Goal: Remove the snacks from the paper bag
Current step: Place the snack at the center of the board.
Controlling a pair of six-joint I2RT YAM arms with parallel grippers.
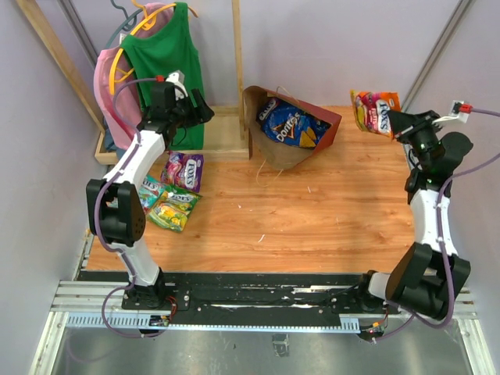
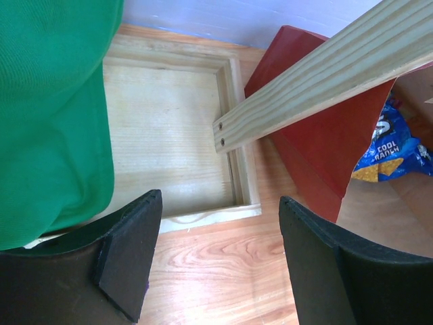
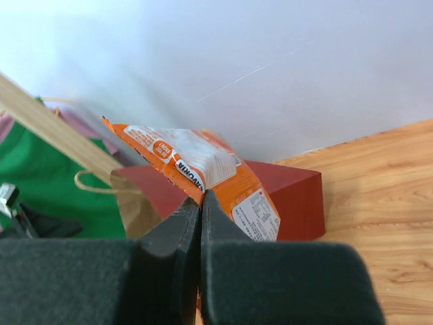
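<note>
My right pincer (image 3: 199, 203) was pressed shut on an orange packet (image 3: 203, 159), raised at the far right of the counter (image 1: 312, 211). My left pincer (image 2: 219, 198) hung spread and empty beside the rack (image 2: 169, 135). The bag (image 1: 285, 158) lay tipped over with the Doritos (image 1: 293, 125) inside; loose packets (image 1: 173, 209) lay left.

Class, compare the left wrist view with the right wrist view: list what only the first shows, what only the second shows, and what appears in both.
Only the left wrist view: the blue Doritos chip bag, the pale wooden tray base of the rack, and the left gripper, open and empty.
Only the right wrist view: the orange glossy candy packet, pinched in the shut right gripper.
Both: the red paper shopping bag, the green garment and the slanted pale wooden rack beam.
</note>
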